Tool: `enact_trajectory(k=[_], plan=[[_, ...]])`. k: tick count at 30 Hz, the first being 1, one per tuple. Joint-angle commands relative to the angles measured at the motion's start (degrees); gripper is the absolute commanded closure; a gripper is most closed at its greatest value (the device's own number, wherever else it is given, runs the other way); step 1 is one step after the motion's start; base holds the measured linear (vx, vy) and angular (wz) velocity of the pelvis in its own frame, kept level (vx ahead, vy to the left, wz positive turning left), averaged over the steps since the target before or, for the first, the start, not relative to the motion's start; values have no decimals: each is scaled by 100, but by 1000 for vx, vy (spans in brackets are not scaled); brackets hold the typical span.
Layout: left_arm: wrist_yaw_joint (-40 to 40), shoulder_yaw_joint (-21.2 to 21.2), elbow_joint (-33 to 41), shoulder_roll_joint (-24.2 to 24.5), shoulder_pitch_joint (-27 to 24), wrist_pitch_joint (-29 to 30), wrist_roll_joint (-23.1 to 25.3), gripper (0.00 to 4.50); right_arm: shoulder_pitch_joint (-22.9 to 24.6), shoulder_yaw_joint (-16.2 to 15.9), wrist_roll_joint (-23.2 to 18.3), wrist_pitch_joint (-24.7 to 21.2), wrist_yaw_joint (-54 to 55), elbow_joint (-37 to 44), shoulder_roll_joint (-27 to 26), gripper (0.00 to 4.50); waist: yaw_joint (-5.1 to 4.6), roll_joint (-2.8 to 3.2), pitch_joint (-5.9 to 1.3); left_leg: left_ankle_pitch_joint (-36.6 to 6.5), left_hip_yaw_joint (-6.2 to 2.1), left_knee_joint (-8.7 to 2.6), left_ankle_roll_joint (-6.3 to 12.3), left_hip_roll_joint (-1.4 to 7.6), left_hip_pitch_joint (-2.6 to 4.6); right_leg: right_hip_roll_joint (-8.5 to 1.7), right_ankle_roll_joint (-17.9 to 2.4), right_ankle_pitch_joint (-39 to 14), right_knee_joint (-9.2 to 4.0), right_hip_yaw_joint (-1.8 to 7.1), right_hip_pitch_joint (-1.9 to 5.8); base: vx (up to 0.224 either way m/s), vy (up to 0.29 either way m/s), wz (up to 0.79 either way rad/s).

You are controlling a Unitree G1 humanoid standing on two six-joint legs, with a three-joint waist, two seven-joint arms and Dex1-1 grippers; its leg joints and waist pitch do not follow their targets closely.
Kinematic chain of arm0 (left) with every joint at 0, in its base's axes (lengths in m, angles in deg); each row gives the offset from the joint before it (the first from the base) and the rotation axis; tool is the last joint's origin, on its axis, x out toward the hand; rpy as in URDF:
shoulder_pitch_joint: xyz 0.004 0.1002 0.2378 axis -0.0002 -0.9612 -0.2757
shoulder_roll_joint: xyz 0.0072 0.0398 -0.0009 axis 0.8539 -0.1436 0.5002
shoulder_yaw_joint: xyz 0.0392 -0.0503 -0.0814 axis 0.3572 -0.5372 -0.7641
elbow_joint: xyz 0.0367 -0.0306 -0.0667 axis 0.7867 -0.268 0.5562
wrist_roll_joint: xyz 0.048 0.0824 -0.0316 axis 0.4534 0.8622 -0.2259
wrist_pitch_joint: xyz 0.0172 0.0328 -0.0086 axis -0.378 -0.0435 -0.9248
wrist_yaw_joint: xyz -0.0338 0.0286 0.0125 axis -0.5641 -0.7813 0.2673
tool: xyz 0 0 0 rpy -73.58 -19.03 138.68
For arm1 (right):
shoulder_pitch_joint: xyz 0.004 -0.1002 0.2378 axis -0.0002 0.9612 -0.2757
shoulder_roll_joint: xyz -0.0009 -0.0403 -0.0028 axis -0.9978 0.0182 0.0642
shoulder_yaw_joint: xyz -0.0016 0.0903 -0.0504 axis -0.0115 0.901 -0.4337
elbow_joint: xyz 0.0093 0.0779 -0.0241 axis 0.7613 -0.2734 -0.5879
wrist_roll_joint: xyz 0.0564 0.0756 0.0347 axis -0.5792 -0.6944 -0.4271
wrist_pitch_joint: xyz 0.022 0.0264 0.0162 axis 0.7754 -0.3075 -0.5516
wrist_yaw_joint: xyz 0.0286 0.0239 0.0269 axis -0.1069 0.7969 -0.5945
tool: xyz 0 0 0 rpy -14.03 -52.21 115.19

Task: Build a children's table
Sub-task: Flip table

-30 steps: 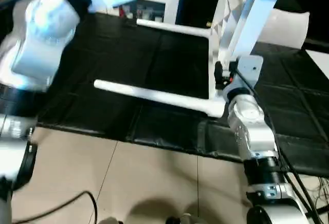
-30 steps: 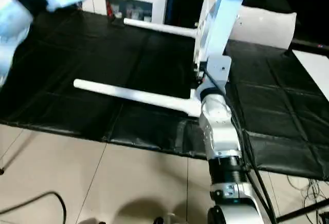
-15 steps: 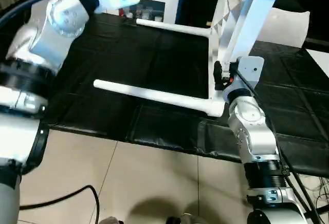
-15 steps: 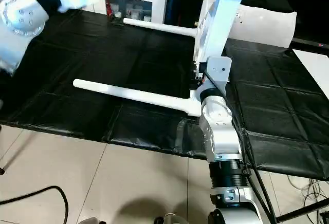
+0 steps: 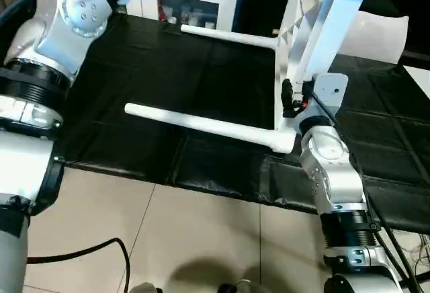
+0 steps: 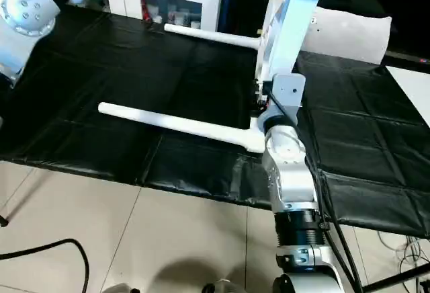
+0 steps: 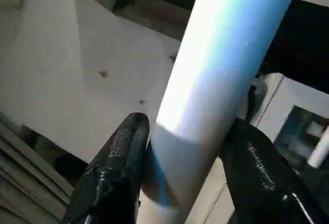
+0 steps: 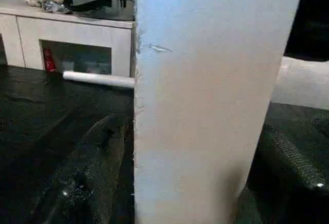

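Black quilted mat point(image 5: 168, 71) over beige tile floor point(image 6: 134, 239), white cabinet point(image 6: 181, 1) at 12 o'clock.

The children's table point(image 5: 285, 91) stands on edge at center, top cut off. Left gripper point(image 7: 180, 152) fingers clamp one leg point(image 7: 216, 64); right gripper point(image 8: 195, 167) fingers hug the tabletop's edge.

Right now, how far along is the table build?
Done: the near leg and far leg stick out sideways from the tabletop, which stands on edge on the black mat, apparently socketed. In hand: the left gripper has its jaws shut on a third leg, the right gripper on the tabletop's edge. Left: seating the third leg; I cannot tell its socket end.
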Motion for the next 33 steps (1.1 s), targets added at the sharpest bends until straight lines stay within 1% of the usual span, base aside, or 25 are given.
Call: enact_trajectory(k=[1,3,4,6,9,11,12,15,16,17,18,19,20,21,22,23,24,25,26,27,29,30,31,32,33], plan=[[-173,-66,-56,-116,203,-121,-171,253,10,-35,75,73,-104,172,77,110,30,153,-437,-1072,-149,-422,-210,262,86,-439,-789,-1238,-430,376,365,0,0,0],[-247,-79,-79,-132,207,-137,-230,257,-15,-20,72,70,-106,152,96,110,38,152,-438,-1032,-152,-424,-208,265,82,-442,-803,-1204,-419,375,372,0,0,0],[-266,-89,-102,-138,213,-144,-257,257,-30,-10,70,72,-108,140,108,110,45,136,-439,-1007,-149,-421,-198,268,83,-442,-813,-1172,-414,376,373,0,0,0],[-283,-118,-128,-148,220,-132,-298,259,-39,-8,73,83,-112,133,119,110,54,145,-438,-993,-146,-421,-190,269,82,-446,-825,-1155,-410,378,373,0,0,0],[-486,-440,-240,-261,231,-25,-729,260,-59,-46,104,138,-138,105,176,110,69,140,-435,-998,-142,-417,-174,258,79,-453,-824,-1215,-422,373,378,0,0,0],[-559,-539,-248,-285,232,23,-855,260,-76,-59,123,153,-147,91,209,110,74,130,-435,-1009,-141,-416,-164,257,76,-452,-820,-1261,-426,372,381,0,0,0],[-639,-684,-275,-344,215,96,-1049,260,-107,-68,160,177,-157,72,261,110,78,123,-433,-957,-136,-412,-145,255,74,-454,-818,-1266,-422,373,382,0,0,0],[-733,-931,-274,-428,201,231,-1366,260,-192,-53,179,237,-209,48,371,110,92,121,-435,-850,-126,-404,-94,251,68,-456,-850,-1184,-413,377,392,0,0,0],[-791,-1103,-234,-488,207,361,-1589,260,-242,-37,164,274,-256,49,420,110,100,126,-434,-819,-125,-402,-85,252,71,-453,-867,-1150,-402,374,392,0,0,0],[-888,-1378,-154,-589,219,587,-1952,260,-321,-24,129,336,-365,62,498,110,117,117,-434,-701,-107,-392,-32,243,68,-455,-929,-1030,-382,375,403,0,0,0],[-888,-1378,-154,-589,219,587,-1952,260,-321,-24,129,336,-365,62,498,110,117,117,-434,-701,-107,-392,-32,243,68,-455,-929,-1030,-382,375,403,0,0,0],[-1028,-1789,-25,-758,255,975,-2490,260,-441,-31,80,437,-564,109,619,110,127,115,-440,-648,-96,-381,21,240,67,-453,-976,-950,-370,376,405,0,0,0],[-1064,-2046,81,-868,277,1248,-2795,260,-523,-40,39,511,-730,155,696,110,140,118,-428,-614,-87,-379,57,236,59,-456,-1029,-934,-358,373,410,0,0,0],[-1068,-2089,99,-887,281,1294,-2842,260,-538,-40,33,524,-760,162,708,110,169,108,-440,-572,-79,-363,100,232,58,-460,-1043,-928,-356,371,416,0,0,0],[-1066,-2172,168,-932,280,1438,-2947,258,-593,-67,18,566,-891,188,772,110,173,107,-443,-527,-73,-358,143,224,42,-448,-1024,-885,-355,375,418,0,0,0],[-1030,-2259,254,-993,263,1608,-3045,257,-661,-118,21,600,-1055,208,869,110,182,100,-432,-478,-70,-363,195,224,34,-449,-1000,-900,-359,370,414,0,0,0],[-1003,-2315,314,-1034,251,1725,-3112,256,-707,-155,24,622,-1166,221,938,110,187,106,-427,-484,-64,-357,230,210,31,-438,-973,-948,-365,365,414,0,0,0],[-994,-2336,330,-1049,244,1764,-3132,256,-724,-159,6,620,-1205,225,953,110,199,103,-432,-468,-66,-356,255,213,34,-437,-956,-981,-363,361,409,0,0,0],[-922,-2446,411,-1129,202,1984,-3211,256,-823,-184,-79,604,-1416,243,1051,110,200,108,-428,-486,-64,-356,277,220,44,-427,-975,-996,-362,356,406,0,0,0],[-907,-2487,442,-1151,190,2068,-3211,256,-854,-192,-106,597,-1475,242,1085,110,208,120,-427,-489,-66,-356,283,224,47,-431,-966,-1021,-370,355,400,0,0,0],[-817,-2644,500,-1208,167,2301,-3255,255,-951,-310,-192,638,-1906,330,1246,110,213,115,-427,-539,-61,-353,318,224,55,-411,-965,-1020,-377,348,398,0,0,0],[-798,-2696,538,-1223,158,2398,-3261,255,-987,-355,-219,658,-2067,385,1308,110,221,144,-421,-555,-68,-358,326,225,52,-414,-956,-1040,-381,347,396,0,0,0],[-798,-2696,538,-1223,158,2398,-3261,255,-987,-355,-219,658,-2067,385,1308,110,223,131,-431,-575,-72,-356,335,228,47,-423,-939,-1067,-387,343,404,0,0,0],[-765,-2760,583,-1251,143,2500,-3298,255,-1018,-412,-302,723,-2312,515,1381,110,226,141,-433,-604,-71,-357,335,232,58,-420,-935,-1093,-392,342,395,0,0,0],[-757,-2795,646,-1268,122,2590,-3308,255,-1039,-445,-361,789,-2483,617,1434,110,234,130,-428,-624,-70,-356,337,232,58,-419,-910,-1142,-405,341,399,0,0,0]])
